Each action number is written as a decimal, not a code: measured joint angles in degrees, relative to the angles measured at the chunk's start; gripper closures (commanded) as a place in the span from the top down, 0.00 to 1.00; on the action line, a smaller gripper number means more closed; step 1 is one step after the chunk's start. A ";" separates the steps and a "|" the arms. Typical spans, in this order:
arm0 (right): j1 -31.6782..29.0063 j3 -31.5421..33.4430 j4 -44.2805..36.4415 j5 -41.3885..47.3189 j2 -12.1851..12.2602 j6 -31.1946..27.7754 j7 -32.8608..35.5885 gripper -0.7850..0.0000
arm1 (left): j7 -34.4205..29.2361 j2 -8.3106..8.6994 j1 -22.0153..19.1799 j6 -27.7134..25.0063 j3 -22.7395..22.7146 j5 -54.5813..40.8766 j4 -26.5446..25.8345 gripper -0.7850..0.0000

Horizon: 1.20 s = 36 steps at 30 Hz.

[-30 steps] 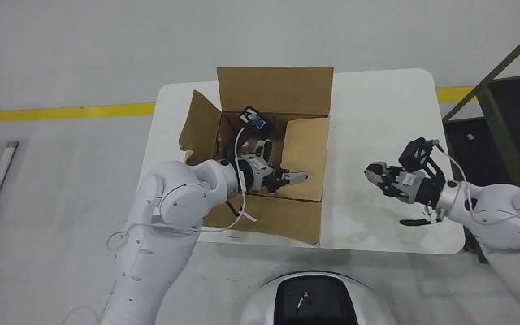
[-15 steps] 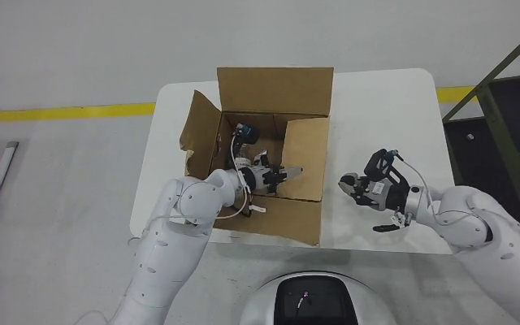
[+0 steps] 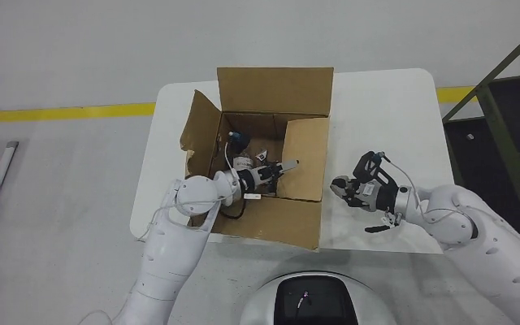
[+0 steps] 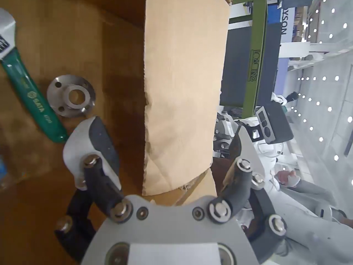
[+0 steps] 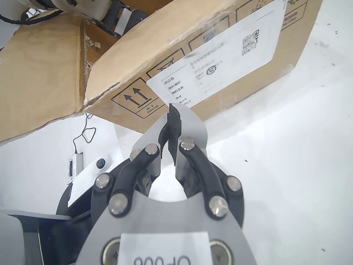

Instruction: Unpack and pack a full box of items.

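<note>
Left pincer (image 4: 165, 128) is spread wide and holds nothing. It hangs inside the box (image 3: 275, 89) with the box's right-hand flap (image 4: 179, 84) standing between its fingers. One finger is inside, just beside a steel flange (image 4: 71, 95) and a green-handled wrench (image 4: 30, 103) on the box floor. Across the flap, the right pincer (image 5: 173, 111) is closed tight on nothing, low over the counter (image 3: 382, 114) and just beside the box's outer wall.

Unpacking looks to be the step in hand, with items yet to come out. Next, the left pincer would need to push the flap outward, open; the flange lies flat and offers little but its raised hub.

Brown corrugated cardboard, the box sits on the counter's left half, reaching to the near edge. Its flaps, except the right-hand one leaning inward, are splayed open, their edges torn ragged, and a white label is on one wall.
</note>
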 measured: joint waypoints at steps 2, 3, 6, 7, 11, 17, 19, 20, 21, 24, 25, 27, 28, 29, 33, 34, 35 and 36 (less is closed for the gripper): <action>0.30 -0.18 0.07 0.15 -0.07 0.02 0.10 0.00 | -1.04 -0.05 -0.21 -0.80 0.09 -1.30 -0.13 1.00; 0.46 -0.29 0.08 0.24 -0.12 0.09 0.17 0.00 | -1.54 -0.12 -0.24 -1.34 -0.01 -3.02 -0.31 1.00; 0.78 -0.40 0.09 0.41 -0.19 0.15 0.29 0.00 | -3.12 -0.17 -0.58 -2.89 0.22 -4.82 -1.12 1.00; 0.88 -0.38 0.08 0.45 -0.21 0.20 0.30 0.00 | -3.59 -0.21 -0.68 -3.14 0.25 -5.72 -1.41 1.00; 0.96 0.16 -0.32 0.77 -0.20 0.32 0.11 0.07 | -4.68 -0.26 -1.32 -3.88 0.38 -7.63 -3.17 1.00; -0.12 3.07 -1.75 1.61 0.14 2.40 -0.09 0.45 | -4.40 -0.67 -3.33 -4.05 0.89 -11.30 -7.38 1.00; -1.20 5.45 -2.33 3.44 0.44 3.67 -0.12 0.50 | -4.00 -0.95 -4.59 -4.75 1.55 -12.34 -8.56 1.00; -1.76 6.67 -2.49 4.91 0.57 4.21 -0.09 0.58 | -3.33 -1.09 -5.19 -5.57 1.84 -12.31 -9.02 1.00; -2.51 8.49 -2.63 7.47 0.76 4.94 0.13 0.68 | -2.09 -1.30 -5.78 -6.99 2.47 -12.02 -9.45 1.00; -4.08 13.66 -2.94 14.63 1.29 6.29 1.31 0.62 | -1.55 -1.91 -6.82 -9.34 5.08 -12.67 -9.08 1.00; -4.52 15.21 -3.04 16.92 1.44 6.61 1.71 0.62 | -1.65 -2.11 -7.15 -9.79 5.96 -12.82 -8.84 1.00; -5.43 18.59 -3.19 22.51 1.74 7.10 2.99 0.70 | -1.99 -2.56 -7.80 -10.79 8.09 -12.98 -8.30 1.00; -5.72 19.92 -3.29 24.78 1.86 7.35 3.63 0.71 | -2.12 -2.75 -8.01 -11.20 9.00 -12.95 -7.98 1.00; -5.98 21.11 -3.40 26.93 1.97 7.55 4.29 0.69 | -2.21 -2.93 -8.18 -11.57 9.89 -12.89 -7.59 1.00; -5.94 24.15 -3.23 34.89 2.28 8.01 7.82 0.72 | -2.89 -3.59 -8.72 -12.75 13.28 -11.73 -5.93 1.00; -5.66 24.33 -3.10 36.31 2.29 8.08 8.30 0.70 | -3.16 -3.69 -8.82 -12.88 13.80 -11.44 -5.67 1.00; -5.36 24.40 -3.00 37.70 2.29 8.18 8.69 0.69 | -3.47 -3.77 -8.96 -12.99 14.26 -11.07 -5.41 1.00; -4.88 24.40 -2.98 38.97 2.30 8.27 9.28 0.67 | -3.86 -3.86 -9.17 -13.07 14.78 -10.52 -5.08 1.00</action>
